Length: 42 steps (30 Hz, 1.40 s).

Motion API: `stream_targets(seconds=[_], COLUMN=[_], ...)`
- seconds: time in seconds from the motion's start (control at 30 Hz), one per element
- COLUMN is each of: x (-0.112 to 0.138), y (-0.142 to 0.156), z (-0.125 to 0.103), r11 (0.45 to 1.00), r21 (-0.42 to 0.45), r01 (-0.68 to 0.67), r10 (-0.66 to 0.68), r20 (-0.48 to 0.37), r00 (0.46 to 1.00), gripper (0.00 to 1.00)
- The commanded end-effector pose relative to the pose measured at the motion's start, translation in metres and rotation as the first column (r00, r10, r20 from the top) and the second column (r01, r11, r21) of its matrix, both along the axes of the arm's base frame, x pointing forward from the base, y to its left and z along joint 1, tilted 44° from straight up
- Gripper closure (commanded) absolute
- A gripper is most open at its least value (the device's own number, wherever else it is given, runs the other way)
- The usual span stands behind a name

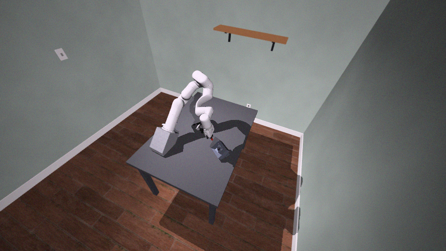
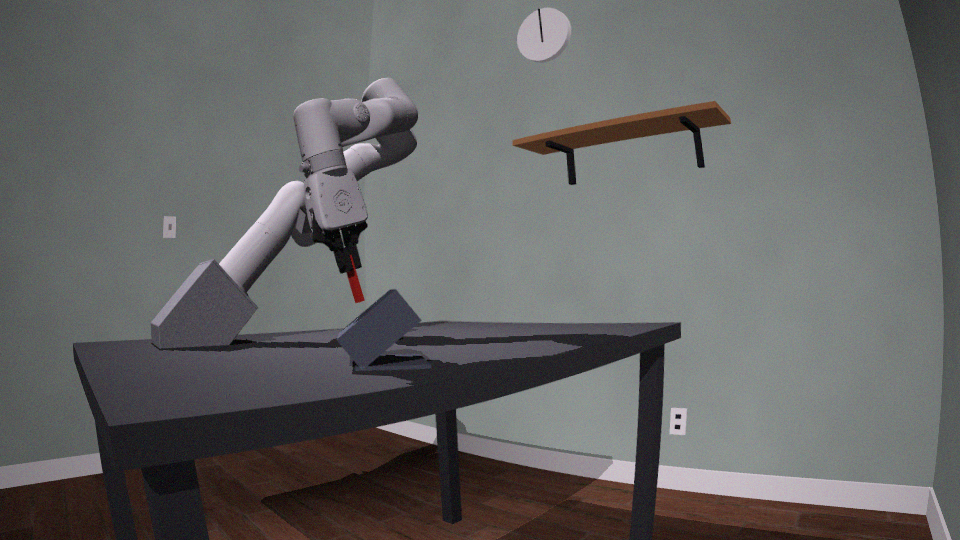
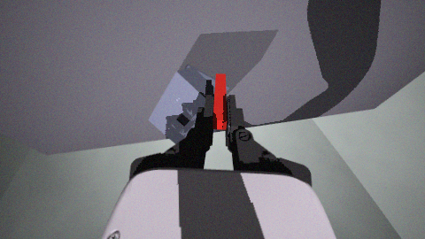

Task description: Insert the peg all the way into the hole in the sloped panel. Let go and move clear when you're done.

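Observation:
My gripper (image 2: 348, 258) is shut on a red peg (image 2: 355, 285) and holds it tilted in the air, just above the upper edge of the sloped grey panel block (image 2: 377, 327) on the dark table. In the wrist view the peg (image 3: 220, 101) sticks out between the black fingers, and the panel's light face (image 3: 179, 106) lies to the left, with its small dark square hole (image 3: 181, 119) just left of the left finger. In the overhead view the peg (image 1: 211, 138) is a small red spot right above the panel (image 1: 219, 149). The peg tip is outside the hole.
The arm's grey base block (image 1: 163, 140) stands on the table's left side. The table's edge (image 1: 237, 155) runs close to the right of the panel. A wooden shelf (image 2: 620, 127) and a clock (image 2: 543, 33) hang on the wall, far from the work.

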<state>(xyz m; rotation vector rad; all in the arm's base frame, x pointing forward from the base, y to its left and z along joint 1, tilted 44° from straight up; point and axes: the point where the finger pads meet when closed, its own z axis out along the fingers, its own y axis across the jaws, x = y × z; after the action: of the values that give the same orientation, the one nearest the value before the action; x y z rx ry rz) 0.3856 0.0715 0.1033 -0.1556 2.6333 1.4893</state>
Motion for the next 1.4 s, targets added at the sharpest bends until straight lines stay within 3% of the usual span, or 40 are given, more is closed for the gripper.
stream_targets(seconds=[0.0,0.8,1.37], x=[0.010,0.035,0.049], y=[-0.011,-0.050,-0.083], z=[-0.003,-0.020,-0.037], r11=[0.997,0.955,0.894], r21=[0.049,0.170,0.240], r01=[0.054,0.243,0.378], r10=[-0.051,-0.197,-0.269], r20=[-0.058,-0.249,-0.387], r00=[0.997,0.948,0.882], gripper=[1.00,1.00,1.00])
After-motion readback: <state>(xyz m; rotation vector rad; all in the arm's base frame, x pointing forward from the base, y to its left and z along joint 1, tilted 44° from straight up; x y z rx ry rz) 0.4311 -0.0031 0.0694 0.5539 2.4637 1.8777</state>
